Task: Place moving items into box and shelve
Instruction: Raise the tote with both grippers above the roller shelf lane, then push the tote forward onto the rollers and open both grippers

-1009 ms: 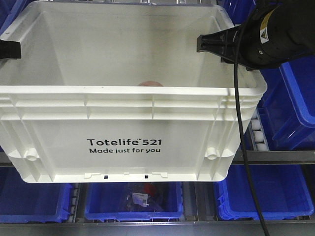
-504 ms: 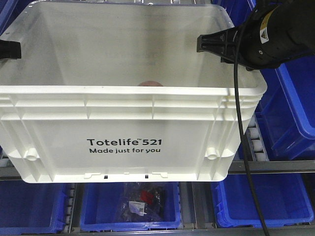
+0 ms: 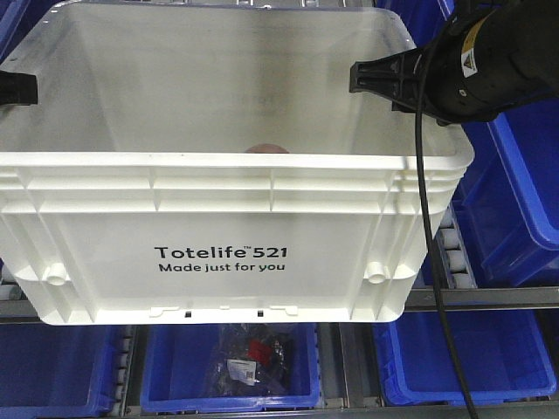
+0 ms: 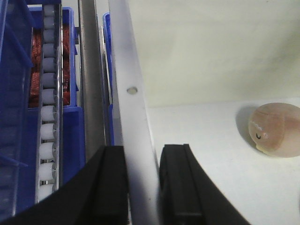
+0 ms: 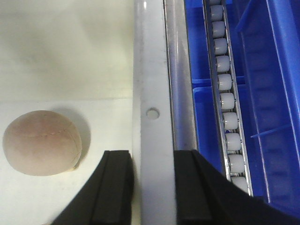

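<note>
Between the two grippers: one cream-white tote (image 3: 218, 227), black print "Totelife 521 Made just for you", held raised in front of shelving.

Left gripper (image 4: 140, 187): clamped on the tote's left rim (image 4: 129, 93), one black finger (image 4: 110, 183) outside the wall, the other inside.

Right gripper (image 5: 152, 187): clamped on the tote's right rim (image 5: 150, 70), fingers (image 5: 115, 183) either side of the wall.

Inside the tote, on its floor, beyond and inward of each gripper: one pale pink ball (image 5: 42, 143), also seen from the left wrist (image 4: 276, 129) with a yellowish underside; only its top (image 3: 266, 148) shows over the near rim.

Outward of both grippers: blue plastic bins (image 3: 515, 175), white roller tracks (image 5: 225, 98).

Below the tote: blue bin (image 3: 227, 375) containing bagged items.
</note>
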{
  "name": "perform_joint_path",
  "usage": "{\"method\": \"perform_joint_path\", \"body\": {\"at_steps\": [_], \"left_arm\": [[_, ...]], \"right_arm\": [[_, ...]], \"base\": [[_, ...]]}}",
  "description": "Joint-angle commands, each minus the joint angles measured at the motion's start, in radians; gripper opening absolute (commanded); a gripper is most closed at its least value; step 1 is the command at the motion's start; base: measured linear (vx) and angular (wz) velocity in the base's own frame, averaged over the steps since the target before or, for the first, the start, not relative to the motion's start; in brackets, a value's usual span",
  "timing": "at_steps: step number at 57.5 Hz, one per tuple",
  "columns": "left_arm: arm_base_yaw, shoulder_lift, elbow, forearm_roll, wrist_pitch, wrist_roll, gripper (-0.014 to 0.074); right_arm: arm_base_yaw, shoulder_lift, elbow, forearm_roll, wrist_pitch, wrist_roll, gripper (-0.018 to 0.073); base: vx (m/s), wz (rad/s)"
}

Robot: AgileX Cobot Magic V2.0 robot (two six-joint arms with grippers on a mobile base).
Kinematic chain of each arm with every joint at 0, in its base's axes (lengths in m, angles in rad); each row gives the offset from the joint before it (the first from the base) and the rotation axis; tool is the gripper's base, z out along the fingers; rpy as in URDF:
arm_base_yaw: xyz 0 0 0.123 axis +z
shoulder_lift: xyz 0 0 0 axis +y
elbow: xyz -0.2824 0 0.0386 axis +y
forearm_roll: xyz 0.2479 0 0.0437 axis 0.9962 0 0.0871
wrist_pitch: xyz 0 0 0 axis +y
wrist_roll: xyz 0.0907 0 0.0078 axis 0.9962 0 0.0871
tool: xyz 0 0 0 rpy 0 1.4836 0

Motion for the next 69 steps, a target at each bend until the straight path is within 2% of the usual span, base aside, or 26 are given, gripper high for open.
{"method": "perform_joint_path", "body": {"at_steps": [1,17,26,32,37,45,53,58,62,69], "left_arm": [[-0.008,-0.031,-0.044,-0.012,-0.147,0.027,0.0129],[-0.008,-0.031,-0.044,-0.013,-0.150,0.027,0.0129],[-0.008,-0.021,-0.039,0.012,-0.201,0.032,0.0129],[-0.008,0.001,0.005,0.060,-0.295,0.027,0.0129],[-0.008,0.023,0.066,0.074,-0.432,0.027,0.0129],[-0.008,0.076,0.141,0.103,-0.636,0.027,0.0129],[-0.008,0.142,0.155,0.163,-0.739,0.027,0.0129],[-0.008,0.179,0.155,0.183,-0.767,0.027,0.0138],[-0.008,0.204,0.155,0.192,-0.767,0.027,0.0171],[-0.008,0.214,0.155,0.193,-0.757,0.027,0.0311]], "right_arm": [[-0.001,-0.039,-0.046,-0.101,-0.100,-0.011,0.0127],[-0.001,-0.039,-0.046,-0.101,-0.103,-0.011,0.0127],[-0.001,-0.035,-0.046,-0.124,-0.143,-0.011,0.0127],[-0.001,-0.009,-0.046,-0.194,-0.202,0.003,0.0127],[-0.002,0.032,-0.046,-0.262,-0.242,0.039,0.0127],[-0.002,0.136,-0.046,-0.396,-0.268,0.140,0.0127],[-0.002,0.226,-0.046,-0.468,-0.285,0.241,0.0134],[-0.002,0.254,-0.046,-0.464,-0.322,0.252,0.0159],[-0.002,0.263,-0.046,-0.447,-0.336,0.250,0.0216],[-0.002,0.259,-0.046,-0.438,-0.347,0.236,0.0358]], "base": [[0.00,0.00],[0.00,0.00],[0.00,0.00],[0.00,0.00],[0.00,0.00],[0.00,0.00],[0.00,0.00],[0.00,0.00],[0.00,0.00],[0.00,0.00]]}}
